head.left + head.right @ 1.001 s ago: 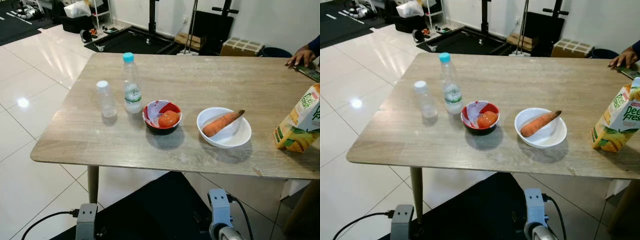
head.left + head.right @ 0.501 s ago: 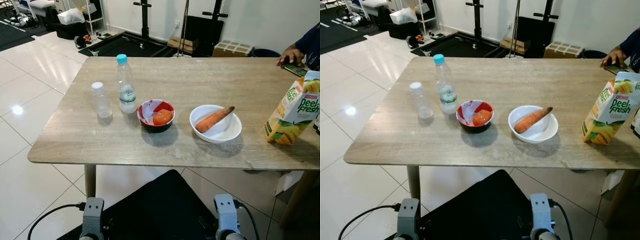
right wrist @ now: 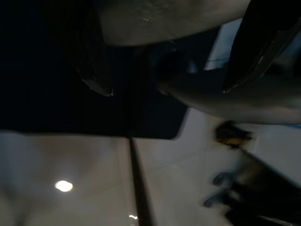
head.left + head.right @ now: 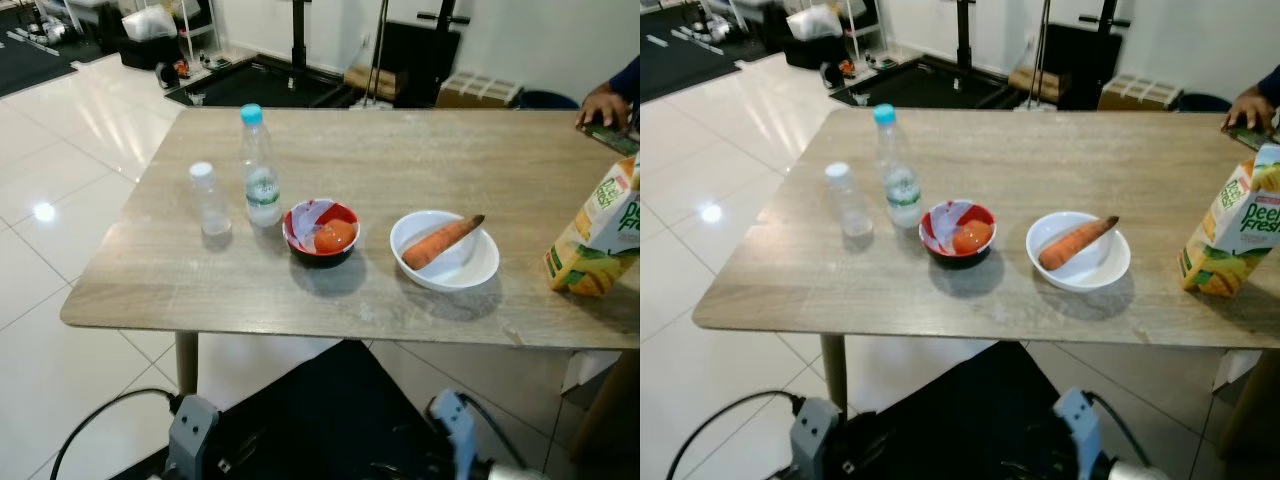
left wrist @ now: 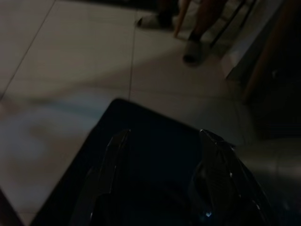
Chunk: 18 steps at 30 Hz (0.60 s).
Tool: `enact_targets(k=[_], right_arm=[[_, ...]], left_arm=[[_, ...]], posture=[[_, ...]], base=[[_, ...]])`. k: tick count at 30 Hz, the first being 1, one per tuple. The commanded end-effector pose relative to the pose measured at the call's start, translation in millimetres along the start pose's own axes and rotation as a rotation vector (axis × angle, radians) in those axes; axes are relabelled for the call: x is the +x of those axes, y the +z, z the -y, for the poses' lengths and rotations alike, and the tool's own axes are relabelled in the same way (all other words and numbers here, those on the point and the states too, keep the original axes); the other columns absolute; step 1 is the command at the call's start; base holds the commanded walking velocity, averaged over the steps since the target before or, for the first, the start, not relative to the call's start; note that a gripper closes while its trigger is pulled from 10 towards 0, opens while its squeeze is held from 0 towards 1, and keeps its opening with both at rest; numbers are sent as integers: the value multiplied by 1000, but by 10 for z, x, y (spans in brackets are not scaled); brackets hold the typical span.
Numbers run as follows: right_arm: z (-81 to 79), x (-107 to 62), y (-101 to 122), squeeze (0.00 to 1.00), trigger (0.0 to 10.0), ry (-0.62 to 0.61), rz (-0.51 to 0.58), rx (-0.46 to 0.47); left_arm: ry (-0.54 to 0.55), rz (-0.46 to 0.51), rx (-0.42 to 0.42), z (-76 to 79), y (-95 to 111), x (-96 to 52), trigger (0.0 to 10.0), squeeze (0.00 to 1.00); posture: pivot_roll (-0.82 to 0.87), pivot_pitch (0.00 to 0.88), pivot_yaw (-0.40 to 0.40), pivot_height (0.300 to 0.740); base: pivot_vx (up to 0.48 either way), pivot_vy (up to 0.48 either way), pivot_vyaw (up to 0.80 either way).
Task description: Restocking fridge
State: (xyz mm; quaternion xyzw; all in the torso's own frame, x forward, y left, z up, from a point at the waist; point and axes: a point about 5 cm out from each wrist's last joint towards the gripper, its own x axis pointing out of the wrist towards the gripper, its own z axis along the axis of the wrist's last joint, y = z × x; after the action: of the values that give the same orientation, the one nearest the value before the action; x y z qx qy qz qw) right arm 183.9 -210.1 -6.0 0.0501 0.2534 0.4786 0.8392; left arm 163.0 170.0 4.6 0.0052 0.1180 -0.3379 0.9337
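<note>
On the wooden table (image 4: 400,150) stand a clear water bottle (image 4: 261,170) with a blue cap and a smaller clear bottle (image 4: 210,198) with a white cap. Right of them sit a red bowl (image 4: 321,233) holding a tomato and a white bowl (image 4: 445,250) holding a carrot (image 4: 441,242). A yellow-green juice carton (image 4: 600,240) stands at the table's right edge. Both arms hang low below the table's near edge. The left gripper (image 5: 162,141) is open over a dark surface. The right gripper (image 3: 178,66) is open too, nothing between its fingers.
A person's hand (image 4: 605,105) rests on a phone at the table's far right corner. White tiled floor (image 4: 60,170) lies to the left. Dark stands, boxes and mats (image 4: 400,70) sit beyond the table. A person's feet (image 5: 193,49) and chair legs show in the left wrist view.
The camera has shifted slightly, so the table sits a little further right and the carton is partly cut off. Both arms look blurred. Nothing on the table has moved.
</note>
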Motion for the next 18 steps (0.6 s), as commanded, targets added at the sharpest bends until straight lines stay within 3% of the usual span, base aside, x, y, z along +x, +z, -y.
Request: enact_targets(k=[1,2,7,8,10,11,12,15,18], right_arm=[[-111,27,60,0,10000,126,-8,-2],[-111,27,60,0,10000,126,-8,-2],[-326,-46,770,0,10000,336,186,-74],[-326,-46,770,0,10000,336,186,-74],[-438,-125,1129,0,10000,443,267,-105],[-438,-125,1129,0,10000,443,267,-105],[-493,-181,1266,0,10000,493,291,-102],[-526,-233,1592,0,10000,524,388,-155],[-530,-227,1778,0,10000,496,436,-187]], left_arm=[[-15,5,29,6,49,-49,10000,0],[-15,5,29,6,49,-49,10000,0],[-54,121,130,46,473,-24,10000,0],[-54,121,130,46,473,-24,10000,0],[-71,165,146,34,622,38,10000,0],[-71,165,146,34,622,38,10000,0],[-88,178,154,48,682,65,10000,0],[-61,227,186,-5,848,122,10000,0],[-13,253,196,-66,963,144,10000,0]], posture=[[-166,94,36,740],[-166,94,36,740],[-155,85,25,740],[-155,85,25,740],[-149,87,27,740],[-149,87,27,740],[-141,88,23,740],[-132,86,17,740],[-129,90,16,740]], base=[[0,0,0],[0,0,0],[0,0,0],[0,0,0],[0,0,0],[0,0,0],[0,0,0],[0,0,0],[0,0,0]])
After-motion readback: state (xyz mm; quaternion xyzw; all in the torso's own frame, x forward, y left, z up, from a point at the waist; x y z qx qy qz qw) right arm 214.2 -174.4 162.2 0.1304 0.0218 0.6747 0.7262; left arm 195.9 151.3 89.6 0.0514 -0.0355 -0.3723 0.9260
